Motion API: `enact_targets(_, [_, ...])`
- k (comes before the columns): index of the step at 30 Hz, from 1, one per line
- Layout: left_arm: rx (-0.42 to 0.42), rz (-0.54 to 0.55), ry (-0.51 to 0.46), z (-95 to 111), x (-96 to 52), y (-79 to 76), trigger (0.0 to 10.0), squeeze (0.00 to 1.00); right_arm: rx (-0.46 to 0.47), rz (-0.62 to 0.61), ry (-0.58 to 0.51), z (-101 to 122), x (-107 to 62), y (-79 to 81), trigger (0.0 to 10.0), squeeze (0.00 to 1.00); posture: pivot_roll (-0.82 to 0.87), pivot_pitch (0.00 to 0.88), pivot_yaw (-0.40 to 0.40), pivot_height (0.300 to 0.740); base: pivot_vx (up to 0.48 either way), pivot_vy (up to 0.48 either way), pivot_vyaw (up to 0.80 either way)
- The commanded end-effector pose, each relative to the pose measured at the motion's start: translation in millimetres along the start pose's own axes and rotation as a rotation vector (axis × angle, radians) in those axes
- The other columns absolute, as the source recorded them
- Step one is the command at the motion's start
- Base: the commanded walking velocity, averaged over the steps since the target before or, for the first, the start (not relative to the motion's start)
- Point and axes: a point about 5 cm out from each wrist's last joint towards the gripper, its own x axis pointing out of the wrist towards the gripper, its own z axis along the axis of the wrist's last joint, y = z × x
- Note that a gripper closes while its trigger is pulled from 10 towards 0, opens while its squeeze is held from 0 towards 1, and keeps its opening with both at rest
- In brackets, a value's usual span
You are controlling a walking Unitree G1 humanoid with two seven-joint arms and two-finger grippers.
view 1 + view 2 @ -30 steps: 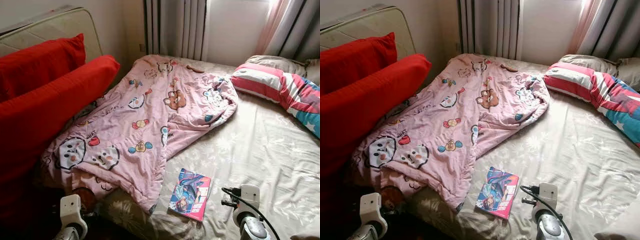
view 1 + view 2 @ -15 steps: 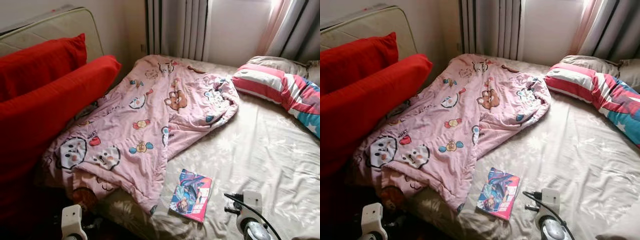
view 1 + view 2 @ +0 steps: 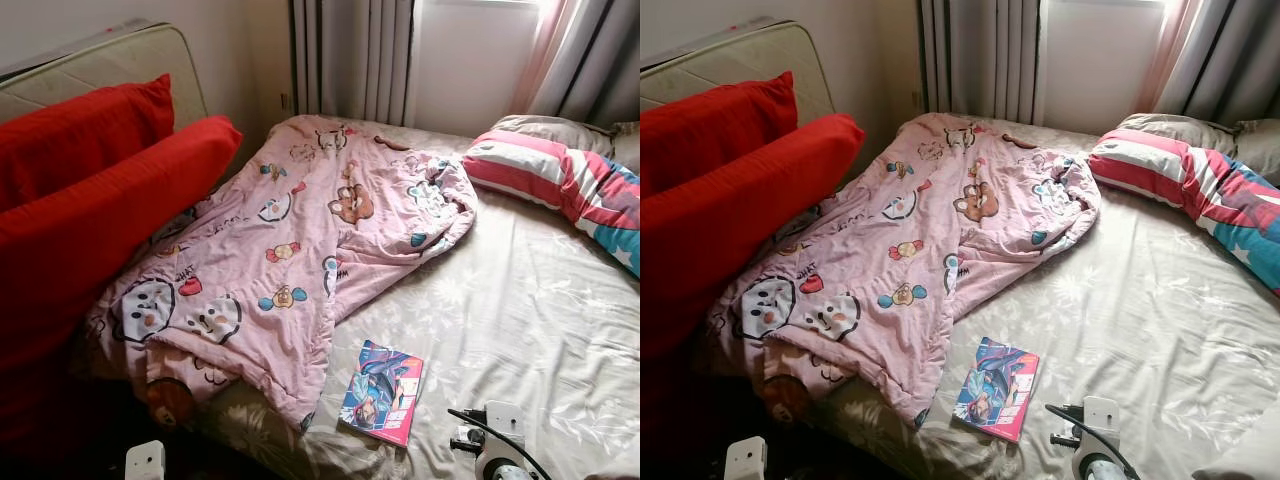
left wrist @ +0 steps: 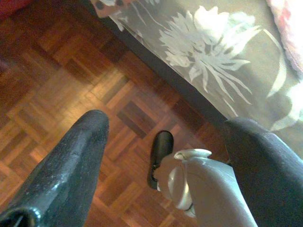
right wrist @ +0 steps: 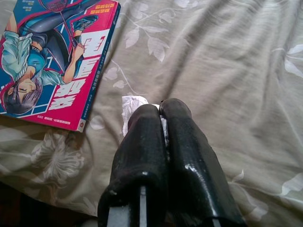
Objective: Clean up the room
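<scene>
right gripper (image 5: 161, 111) fingers pressed together on a white tissue scrap (image 5: 130, 105), frame centre, comic book (image 5: 54, 56) upper left just beside | left gripper (image 4: 161, 156) fingers spread over parquet floor (image 4: 57, 85) | eye views: comic book lower centre on bedsheet (image 3: 520, 300), pink blanket (image 3: 290, 240) above it

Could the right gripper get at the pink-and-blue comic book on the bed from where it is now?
Probably yes. The right gripper sits low over the beige floral bedsheet, just beside the pink-and-blue comic book, with nothing between them. Its fingers are shut on a white paper scrap, which it would need to release first.
</scene>
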Motion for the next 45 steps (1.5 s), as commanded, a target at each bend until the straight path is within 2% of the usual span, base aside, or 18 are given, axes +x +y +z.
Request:
enact_targets(1, [0.011, 0.003, 0.024, -8, -2.0, 1.3, 10.0, 0.0, -0.01, 0.002, 0.006, 1, 0.4, -0.6, 10.0, 0.0, -0.01, 0.0, -0.012, 0.74, 0.0, 0.0, 0.0])
enact_targets(7, [0.013, -0.001, 0.039, -14, -2.4, -3.2, 10.0, 0.0, -0.001, -0.005, 0.022, -4, -0.7, -1.2, 10.0, 0.0, -0.01, 0.0, -0.009, 0.74, 0.0, 0.0, 0.0])
enact_targets(17, [0.047, -0.017, 0.039, -13, -1.7, -5.7, 10.0, 0.0, -0.001, -0.005, 0.052, -13, -3.1, -0.7, 10.0, 0.0, -0.02, 0.009, 0.005, 0.74, 0.0, 0.0, 0.0])
enact_targets(31, [0.081, -0.029, 0.013, -1, 1.2, -7.2, 10.0, 0.0, 0.006, 0.012, 0.058, -14, -2.8, 4.1, 10.0, 0.0, -0.02, 0.017, 0.028, 0.74, 0.0, 0.0, 0.0])
enact_targets(45, [0.085, -0.031, 0.012, -2, 1.0, -8.0, 10.0, 0.0, 0.006, 0.01, 0.063, -14, -2.5, 4.3, 10.0, 0.0, -0.02, 0.02, 0.027, 0.74, 0.0, 0.0, 0.0])
